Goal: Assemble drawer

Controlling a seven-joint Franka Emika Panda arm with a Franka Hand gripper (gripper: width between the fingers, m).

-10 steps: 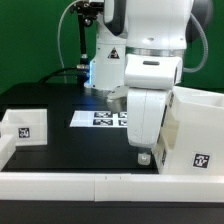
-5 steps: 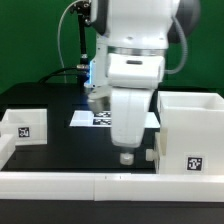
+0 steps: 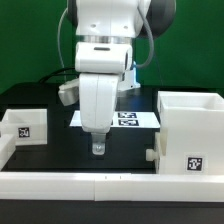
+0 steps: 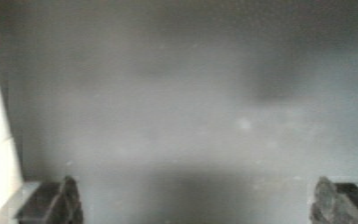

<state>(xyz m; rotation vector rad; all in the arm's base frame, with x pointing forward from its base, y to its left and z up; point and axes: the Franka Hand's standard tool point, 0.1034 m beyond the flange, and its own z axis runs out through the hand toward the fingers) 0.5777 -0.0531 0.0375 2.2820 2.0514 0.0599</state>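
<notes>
The tall white drawer casing [image 3: 190, 132] with a square tag stands on the black table at the exterior view's right, a small knob [image 3: 150, 155] showing at its lower left side. A shallower white tray [image 3: 24, 125] with a tag sits at the exterior view's left. My gripper [image 3: 97, 149] hangs low over the bare table between them, touching neither. In the wrist view the two fingertips [image 4: 48, 203] stand far apart with only blurred grey table between them; the gripper [image 4: 197, 205] is open and empty.
The marker board [image 3: 135, 119] lies flat behind my arm. A low white rail [image 3: 100, 185] edges the table's front. A green wall stands behind.
My arm has swung from beside the casing toward the exterior view's left, over the middle of the table. The casing has turned and shifted a little; the tray has not moved.
</notes>
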